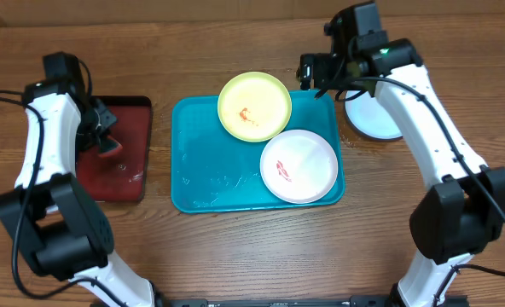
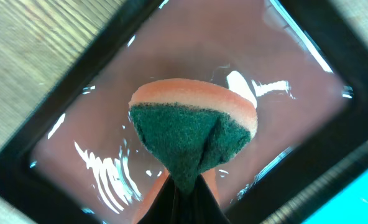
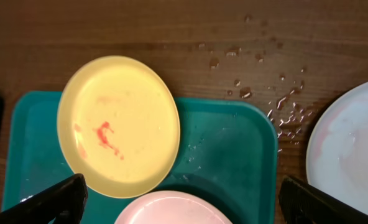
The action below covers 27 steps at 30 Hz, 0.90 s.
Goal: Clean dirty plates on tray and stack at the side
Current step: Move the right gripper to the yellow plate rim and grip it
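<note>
On a brown wooden table [image 1: 235,256], a large turquoise plastic tray [image 1: 201,162] holds a red-smeared round yellow-green plate [image 1: 254,105] at its far rim and a smeared round white plate [image 1: 299,166] near-right. A pale round plate [image 1: 374,119] lies right of it. Left of it, the left gripper [image 2: 184,186] pinches a green-orange sponge [image 2: 190,130] over a dark red tray [image 1: 124,170]. The right gripper [image 1: 319,78] hangs, fingers spread wide, above its far-right corner.

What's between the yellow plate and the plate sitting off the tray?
The turquoise tray's bare corner, then wooden table sprinkled with water drops, in the right wrist view.
</note>
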Each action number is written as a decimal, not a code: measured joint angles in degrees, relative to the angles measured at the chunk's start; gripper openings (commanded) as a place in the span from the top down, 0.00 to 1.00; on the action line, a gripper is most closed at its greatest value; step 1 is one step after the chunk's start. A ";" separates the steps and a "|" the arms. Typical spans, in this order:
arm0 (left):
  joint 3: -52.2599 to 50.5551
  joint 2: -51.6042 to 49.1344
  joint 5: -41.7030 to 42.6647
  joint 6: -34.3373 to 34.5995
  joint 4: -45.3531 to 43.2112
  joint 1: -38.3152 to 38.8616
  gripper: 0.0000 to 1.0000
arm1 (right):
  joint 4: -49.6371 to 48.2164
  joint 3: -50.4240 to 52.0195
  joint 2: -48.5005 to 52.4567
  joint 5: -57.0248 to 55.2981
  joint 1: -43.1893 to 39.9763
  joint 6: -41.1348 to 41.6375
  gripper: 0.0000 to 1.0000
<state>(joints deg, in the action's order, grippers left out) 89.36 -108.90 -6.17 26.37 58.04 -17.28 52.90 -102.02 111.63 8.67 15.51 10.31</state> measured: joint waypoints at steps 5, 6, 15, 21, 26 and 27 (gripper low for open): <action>0.35 1.53 0.07 -0.02 1.86 0.00 0.96 | -3.74 2.21 4.66 -0.11 1.53 0.24 0.07; 0.24 1.53 0.11 0.00 1.90 0.00 0.96 | -4.59 2.51 5.88 -0.13 1.90 0.28 0.08; 0.20 1.53 0.17 0.00 2.19 0.00 0.96 | -14.88 3.30 13.86 -2.19 6.62 0.20 0.24; 0.20 1.53 0.17 0.00 2.19 0.00 0.96 | -17.11 3.32 16.74 -5.62 8.26 -0.39 0.36; 0.20 1.53 0.17 0.00 2.03 0.00 0.96 | -17.31 3.48 17.68 -6.36 7.98 -1.27 0.71; 0.20 1.53 0.20 0.00 1.97 0.00 0.96 | -17.35 3.45 17.68 -6.19 7.96 -1.36 0.76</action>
<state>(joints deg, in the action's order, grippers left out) 89.56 -107.37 -5.98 26.37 60.01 -17.28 35.55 -98.56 129.32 2.48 23.46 8.95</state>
